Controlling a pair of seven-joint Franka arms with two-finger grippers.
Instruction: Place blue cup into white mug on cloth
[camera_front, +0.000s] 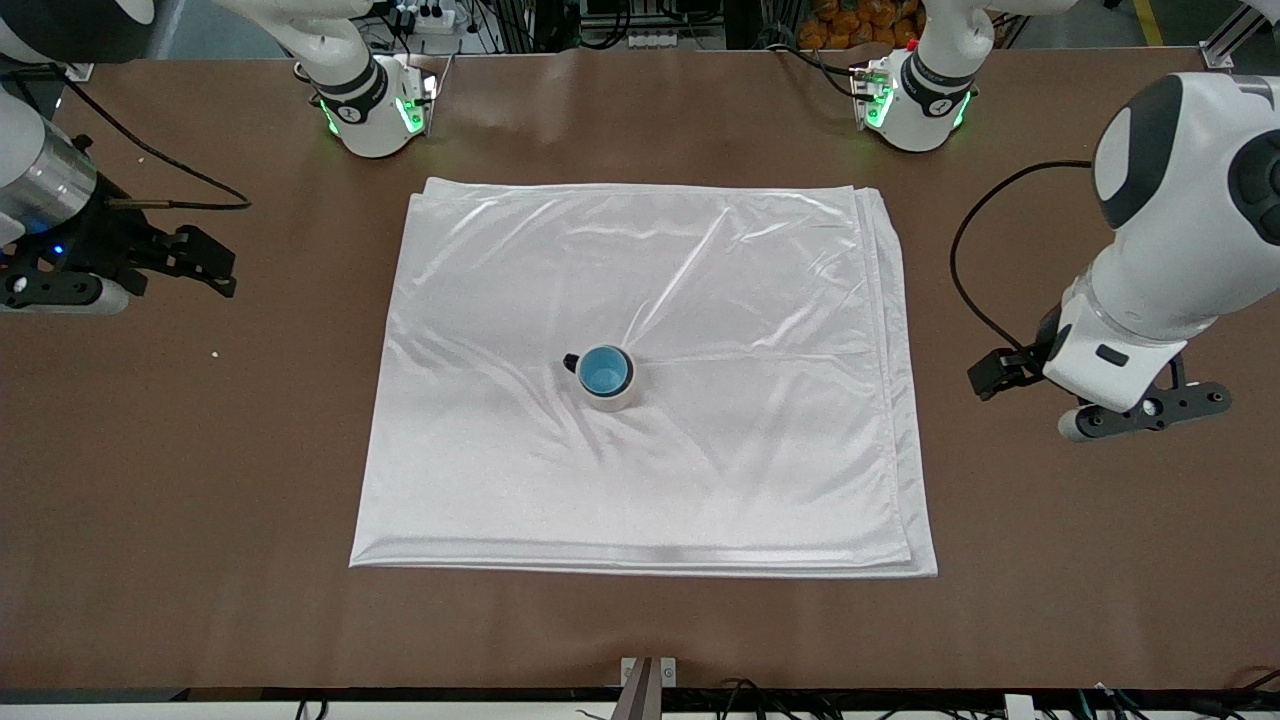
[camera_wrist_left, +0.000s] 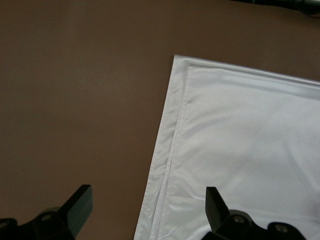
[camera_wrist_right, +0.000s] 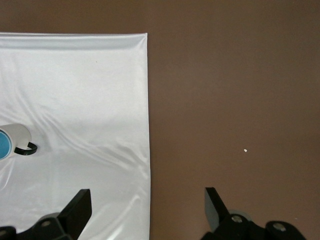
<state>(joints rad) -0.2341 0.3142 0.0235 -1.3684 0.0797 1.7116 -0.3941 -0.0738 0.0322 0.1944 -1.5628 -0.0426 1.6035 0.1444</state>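
Front view: the blue cup (camera_front: 603, 373) already sits inside the white mug (camera_front: 608, 381), which stands near the middle of the cloth (camera_front: 640, 300), its dark handle pointing to about ten o'clock; the placing appears done, and what remains is judged to be keeping both arms off the fabric so that nothing tips. The right gripper (camera_front: 175, 262) hangs over bare table (camera_front: 200, 450) at nine o'clock from the mug, fingers spread wide and holding nothing; the left gripper (camera_front: 1130, 395) hangs over bare table at three o'clock, near the cloth's layered edge, and the view does not show its fingers well. Left wrist view: the left gripper (camera_wrist_left: 148, 202) shows its fingers wide apart and empty, straddling the folded edge of the cloth (camera_wrist_left: 240, 140), with open brown table (camera_wrist_left: 75, 100) beside it. Right wrist view: the right gripper (camera_wrist_right: 147, 202) is likewise wide and empty over the cloth's edge; the mug (camera_wrist_right: 17, 135) with the cup (camera_wrist_right: 4, 145) inside lies at nine o'clock, well apart. Any withdrawal has free room outward over bare table at either end.
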